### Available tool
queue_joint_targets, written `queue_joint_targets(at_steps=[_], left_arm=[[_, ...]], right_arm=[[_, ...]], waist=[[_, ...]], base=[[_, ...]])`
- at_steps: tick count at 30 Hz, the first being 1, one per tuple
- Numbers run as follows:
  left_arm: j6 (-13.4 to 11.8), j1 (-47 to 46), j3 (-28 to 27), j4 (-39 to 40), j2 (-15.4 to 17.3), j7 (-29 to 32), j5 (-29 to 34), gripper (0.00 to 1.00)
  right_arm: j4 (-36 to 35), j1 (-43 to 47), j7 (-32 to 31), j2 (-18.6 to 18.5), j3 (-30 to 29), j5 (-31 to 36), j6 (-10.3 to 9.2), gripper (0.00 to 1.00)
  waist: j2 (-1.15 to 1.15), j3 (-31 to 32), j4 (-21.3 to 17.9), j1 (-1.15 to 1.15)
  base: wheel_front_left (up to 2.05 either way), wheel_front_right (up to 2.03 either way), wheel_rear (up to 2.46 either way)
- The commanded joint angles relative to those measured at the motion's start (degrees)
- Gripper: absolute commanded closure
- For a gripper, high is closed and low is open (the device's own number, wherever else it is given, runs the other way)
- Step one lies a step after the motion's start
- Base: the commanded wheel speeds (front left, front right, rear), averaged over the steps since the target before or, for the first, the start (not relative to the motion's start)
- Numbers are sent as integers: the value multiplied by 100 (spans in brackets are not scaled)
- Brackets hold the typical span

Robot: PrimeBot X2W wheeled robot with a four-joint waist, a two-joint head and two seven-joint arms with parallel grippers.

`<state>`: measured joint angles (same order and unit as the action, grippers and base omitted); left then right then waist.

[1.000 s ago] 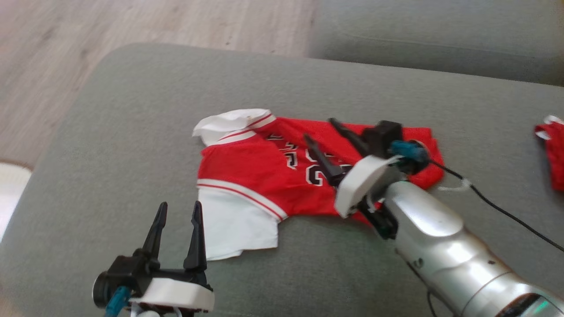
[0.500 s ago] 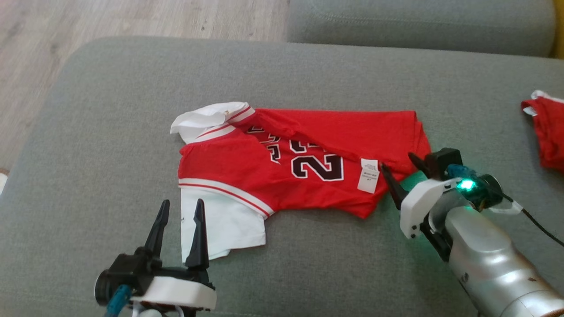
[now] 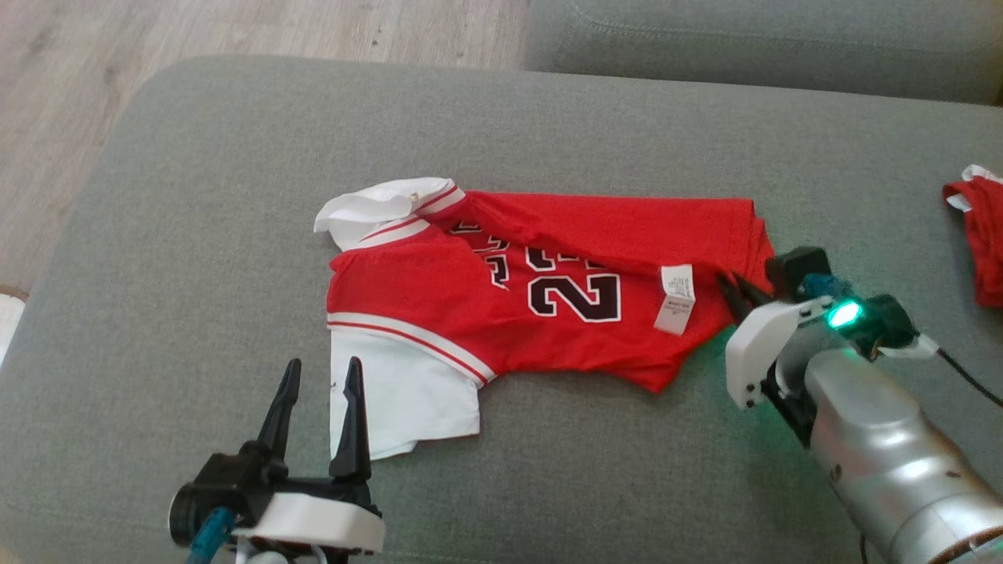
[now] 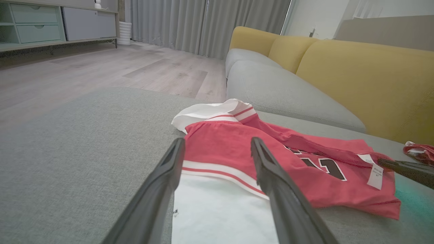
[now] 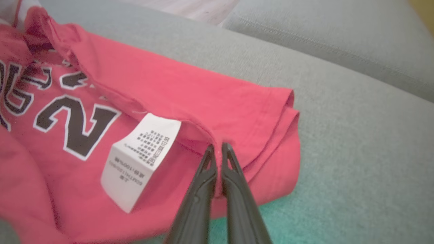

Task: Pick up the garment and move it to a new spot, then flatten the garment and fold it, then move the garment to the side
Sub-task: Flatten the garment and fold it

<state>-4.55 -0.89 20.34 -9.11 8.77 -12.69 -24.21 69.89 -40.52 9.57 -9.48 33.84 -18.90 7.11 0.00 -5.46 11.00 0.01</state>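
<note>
Head, left wrist and right wrist views of a small jersey-style garment (image 3: 501, 305) lying at the middle of a grey seat cushion (image 3: 196, 235). The garment is thin red knit with black, white-outlined numerals, white sleeves edged in red-and-white stripes, and a stitched double hem. A white printed care label (image 3: 675, 299) lies flat on it toward 3 o'clock. The cloth is mostly flat, with one long fold ridge across its upper part and the upper sleeve crumpled. The cushion is coarse woven fabric with a rounded corner at 10 o'clock. Pale wood-plank floor (image 3: 235, 31) lies beyond it at 11 o'clock, and a second grey cushion (image 3: 783, 39) at 1 o'clock. A second red-and-white cloth (image 3: 975, 235) lies well apart at 3 o'clock. Yellow back cushions (image 4: 356, 78) and grey curtains (image 4: 203, 23) show in the left wrist view. In the head view the garment's long axis runs from 9 to 3 o'clock, sleeves toward 9 and hem toward 3. The left gripper (image 3: 322, 364) sits at 7 o'clock, its dark tapered fingers spread wide and empty, at the lower white sleeve's edge. The right gripper (image 3: 725, 278), on a silver forearm with a green lamp (image 3: 844, 315), reaches in from 4 o'clock. Its fingers are drawn together, tips (image 5: 217, 145) on the red cloth just inside the hem corner, beside the label. Cloth is caught between them.
</note>
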Motion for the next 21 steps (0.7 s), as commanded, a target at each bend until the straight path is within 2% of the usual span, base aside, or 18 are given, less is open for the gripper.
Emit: queue_joint_targets(at_steps=[1, 6, 10, 16, 21], left_arm=[[-28, -229, -156, 131, 76, -61, -9, 0], [-54, -148, -129, 112, 86, -54, -23, 0], [-69, -51, -112, 99, 91, -53, -53, 0], [-113, 75, -120, 132, 111, -52, -97, 0], [-156, 116, -139, 198, 119, -60, -124, 0]], right_arm=[[-99, -240, 141, 29, -8, 61, 37, 100], [-268, -506, 401, -11, -261, 114, 37, 100], [-703, -625, 505, -34, -478, 209, 37, 100], [-1830, -623, 530, -69, -837, 588, 37, 100], [-3120, -465, 53, -28, -1264, 1086, 37, 100]], waist=[[0, 40, -17, -1], [0, 212, -99, -1], [0, 392, -192, -1], [0, 624, -343, -1], [0, 704, -378, -1]], base=[[0, 0, 0], [0, 0, 0], [0, 0, 0], [0, 0, 0], [0, 0, 0]])
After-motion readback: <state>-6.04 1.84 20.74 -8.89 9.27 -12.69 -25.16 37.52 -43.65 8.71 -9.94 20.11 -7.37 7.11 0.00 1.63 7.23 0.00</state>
